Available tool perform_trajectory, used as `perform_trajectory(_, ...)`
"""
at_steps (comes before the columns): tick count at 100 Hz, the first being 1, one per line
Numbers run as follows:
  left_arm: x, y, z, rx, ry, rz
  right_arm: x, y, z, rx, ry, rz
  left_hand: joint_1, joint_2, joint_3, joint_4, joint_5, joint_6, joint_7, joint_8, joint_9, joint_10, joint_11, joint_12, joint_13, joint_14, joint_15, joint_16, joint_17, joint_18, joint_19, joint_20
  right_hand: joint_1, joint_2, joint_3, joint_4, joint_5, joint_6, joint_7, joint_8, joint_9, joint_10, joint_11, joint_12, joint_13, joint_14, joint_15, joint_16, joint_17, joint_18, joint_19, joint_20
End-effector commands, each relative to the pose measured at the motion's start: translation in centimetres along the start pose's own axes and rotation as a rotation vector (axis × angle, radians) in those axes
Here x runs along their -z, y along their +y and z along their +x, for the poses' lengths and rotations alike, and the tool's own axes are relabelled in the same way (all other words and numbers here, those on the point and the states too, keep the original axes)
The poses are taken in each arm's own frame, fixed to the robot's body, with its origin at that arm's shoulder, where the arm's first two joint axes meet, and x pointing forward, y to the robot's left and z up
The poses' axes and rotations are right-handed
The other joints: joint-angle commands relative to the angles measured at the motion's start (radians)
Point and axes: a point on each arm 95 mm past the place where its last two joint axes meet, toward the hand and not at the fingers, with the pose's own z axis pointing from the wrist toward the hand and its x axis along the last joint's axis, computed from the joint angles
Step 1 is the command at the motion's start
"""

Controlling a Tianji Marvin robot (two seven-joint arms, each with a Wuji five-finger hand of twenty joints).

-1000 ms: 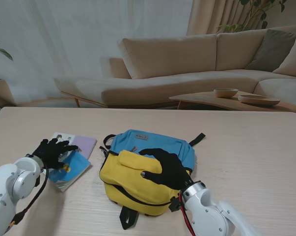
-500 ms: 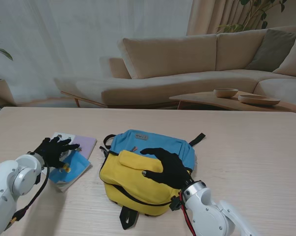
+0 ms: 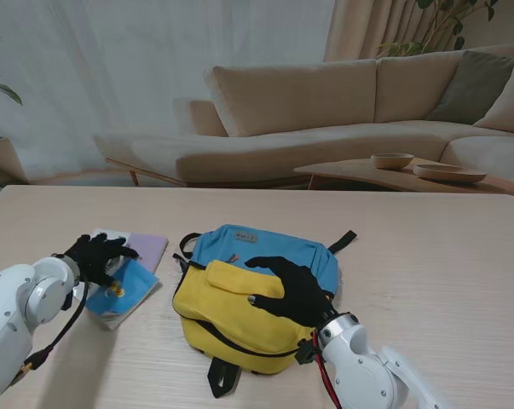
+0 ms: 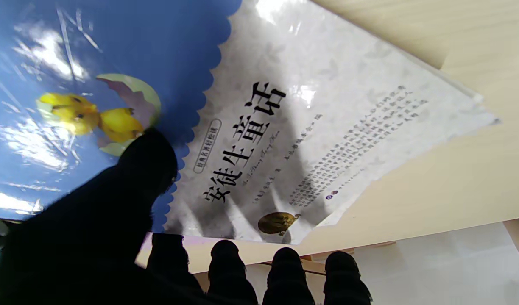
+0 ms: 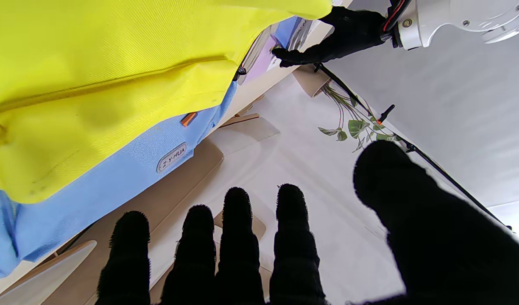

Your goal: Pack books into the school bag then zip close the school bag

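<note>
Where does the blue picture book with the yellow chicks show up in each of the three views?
Stand view: the blue book lies on the table left of the school bag, under the left hand.
Left wrist view: its blue cover and white title part fill most of the picture, thumb resting on it.
Right wrist view: only a sliver shows past the bag's yellow flap.
Shared landmark: the left hand, also seen in the right wrist view.

One school bag point(image 3: 252, 298) lies on the desk point(image 3: 427, 247), with two books: a blue book point(image 3: 124, 290) overlapping a lavender book point(image 3: 146, 249). Two bowls point(image 3: 392, 160) stand behind.
</note>
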Motion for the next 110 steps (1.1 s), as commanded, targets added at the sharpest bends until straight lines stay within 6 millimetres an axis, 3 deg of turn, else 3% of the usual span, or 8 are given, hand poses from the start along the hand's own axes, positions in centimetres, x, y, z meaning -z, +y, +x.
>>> perform_trajectory(1,-0.2,1.3,0.3,0.008,0.000,-0.039,0.1,-0.5,0.1,-0.011,0.000,0.018,-0.001,-0.005,0.011,-0.005,-0.009,-0.019,0.192,0.178,-0.033,-0.033,-0.002,0.036,-0.024,-0.024,-0.027,-0.012,-0.006,-0.024,-0.043,-0.025,-0.037,0.001,0.026,0.030,-0.020,0.001,0.015,-0.015,-0.010,-0.035,0.008,-0.010,-0.004,-0.034,0.012,-0.001,-0.001,-0.037,0.015,-0.012)
perform_trajectory(17,-0.5,1.4,0.3,0.012,0.000,-0.029,0.1,-0.6,0.1,-0.016,-0.004,0.020,0.024,-0.010,0.040,-0.008,-0.043,-0.112,0.251,0.745,-0.003,-0.061,0.145,0.440,-0.018,-0.035,-0.003,0.072,-0.009,-0.028,-0.028,0.008,-0.037,0.001,0.029,0.030,-0.018,0.003,0.016,-0.014,-0.007,-0.035,0.009,-0.009,-0.002,-0.034,0.013,0.000,0.001,-0.037,0.016,-0.011)
perform_trajectory(36,-0.6,1.6,0.2,-0.009,0.007,-0.016,0.1,-0.7,0.2,-0.020,-0.006,0.019,0.083,-0.012,0.078,-0.007,-0.039,-0.111,0.293,0.807,0.037,-0.087,0.784,0.726,0.014,0.004,0.223,0.446,-0.027,-0.012,0.073,0.177,-0.038,0.001,0.039,0.031,-0.016,0.005,0.018,-0.014,-0.006,-0.034,0.010,-0.009,-0.001,-0.034,0.014,0.001,0.003,-0.038,0.018,-0.010)
perform_trajectory(50,-0.6,1.5,0.0,-0.015,0.006,0.019,0.1,-0.7,0.2,-0.022,-0.005,0.017,0.138,-0.016,0.102,-0.008,-0.037,-0.105,0.435,0.891,0.077,-0.104,1.000,0.880,0.020,0.034,0.611,0.698,-0.020,0.016,0.226,0.295,-0.039,0.000,0.045,0.030,-0.015,0.005,0.019,-0.014,-0.006,-0.033,0.011,-0.008,0.000,-0.034,0.015,0.001,0.004,-0.038,0.020,-0.009)
perform_trajectory(68,-0.1,1.1,-0.2,-0.008,0.002,0.069,0.2,-0.7,0.3,-0.026,-0.003,0.015,0.331,-0.042,-0.050,-0.069,-0.029,-0.091,0.766,0.893,0.301,-0.045,1.062,1.188,0.116,0.099,0.947,0.758,-0.030,0.071,0.402,0.297,-0.039,-0.001,0.048,0.029,-0.014,0.007,0.022,-0.014,-0.004,-0.032,0.012,-0.008,0.003,-0.034,0.016,0.002,0.007,-0.039,0.024,-0.006)
perform_trajectory(79,0.6,0.7,-0.3,0.015,0.004,0.094,0.2,-0.8,0.5,-0.032,0.000,0.013,0.420,-0.001,-0.121,-0.060,0.073,-0.101,0.964,0.734,0.425,-0.003,1.102,1.167,0.213,0.151,0.986,0.747,-0.020,0.107,0.516,0.284,-0.038,-0.002,0.051,0.029,-0.011,0.006,0.024,-0.014,-0.002,-0.033,0.013,-0.007,0.004,-0.033,0.017,0.002,0.008,-0.038,0.026,-0.005)
perform_trajectory(91,1.7,0.2,-0.3,0.022,0.007,0.107,0.3,-0.9,0.6,-0.035,0.004,0.016,0.413,-0.013,-0.094,-0.067,0.233,-0.045,1.006,0.754,0.469,0.015,1.107,1.104,0.328,0.209,0.967,0.728,0.060,0.159,0.668,0.277,-0.038,-0.002,0.053,0.028,-0.011,0.007,0.025,-0.014,-0.001,-0.031,0.013,-0.007,0.006,-0.033,0.018,0.003,0.011,-0.038,0.029,-0.003)
perform_trajectory(110,3.7,-0.5,-0.3,0.028,0.011,0.105,0.4,-1.0,0.9,-0.043,0.012,0.016,0.392,-0.042,-0.049,-0.073,0.289,-0.028,1.014,0.755,0.496,0.006,1.055,1.079,0.556,0.229,0.950,0.689,0.222,0.234,0.921,0.288,-0.038,-0.003,0.057,0.029,-0.009,0.009,0.027,-0.015,0.002,-0.031,0.014,-0.007,0.011,-0.030,0.019,0.004,0.019,-0.037,0.036,0.002)
